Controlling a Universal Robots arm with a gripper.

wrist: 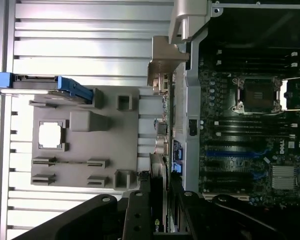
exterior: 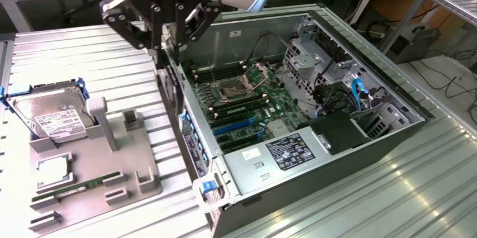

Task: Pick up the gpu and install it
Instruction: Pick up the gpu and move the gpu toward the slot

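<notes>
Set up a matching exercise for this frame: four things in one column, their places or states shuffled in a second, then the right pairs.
Things:
1. gpu
2. hard drive
3. memory stick
4. blue slots

Places or states:
A. standing on its long edge in the grey holder
B. on the motherboard inside the case
C. gripped by the end effector
D. propped in the grey holder, white label showing

Pairs: 1-C, 2-D, 3-A, 4-B.
</notes>
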